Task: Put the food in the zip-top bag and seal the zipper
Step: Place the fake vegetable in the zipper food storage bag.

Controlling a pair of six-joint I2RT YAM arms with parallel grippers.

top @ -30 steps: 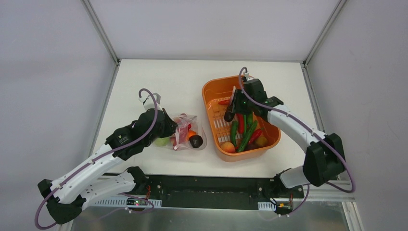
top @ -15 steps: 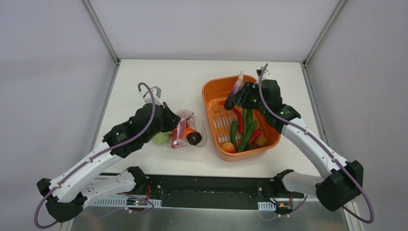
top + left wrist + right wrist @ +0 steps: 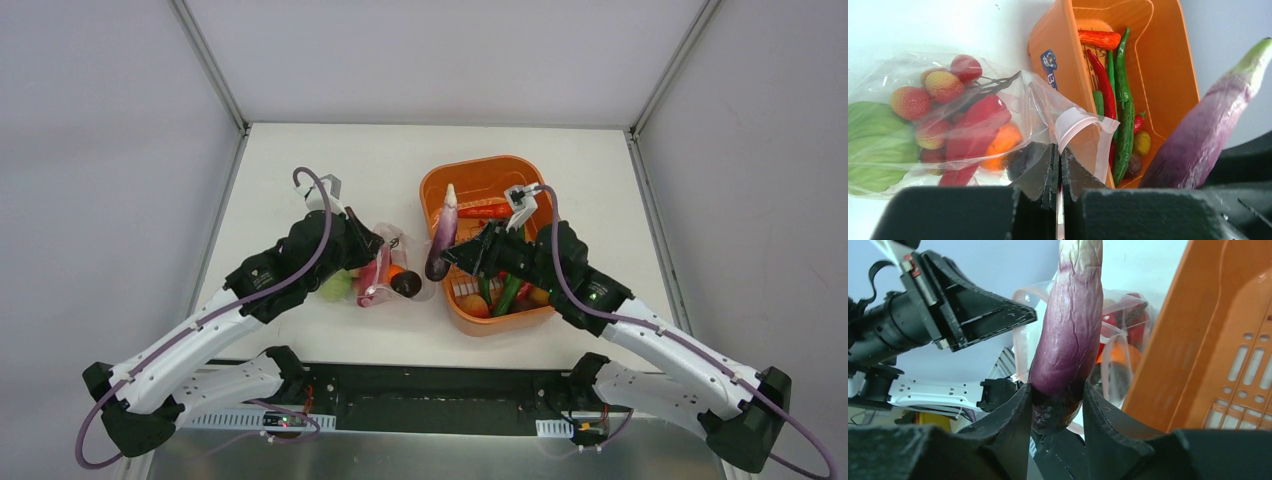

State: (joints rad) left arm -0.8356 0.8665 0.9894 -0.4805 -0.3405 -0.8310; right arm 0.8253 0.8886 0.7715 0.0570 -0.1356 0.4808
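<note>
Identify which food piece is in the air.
The long purple eggplant, clamped in the right hand near the rim of the orange tub. Every other piece lies in the tub or inside the zip-top bag.

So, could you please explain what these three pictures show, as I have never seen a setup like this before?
Two robot arms are bolted to a white table. One picture looks down from above; the other two come from cameras on each wrist. The left gripper is shut on the mouth of a clear zip-top bag that already holds toy fruit. The right gripper holds a purple eggplant by the rim of an orange tub of peppers.
</note>
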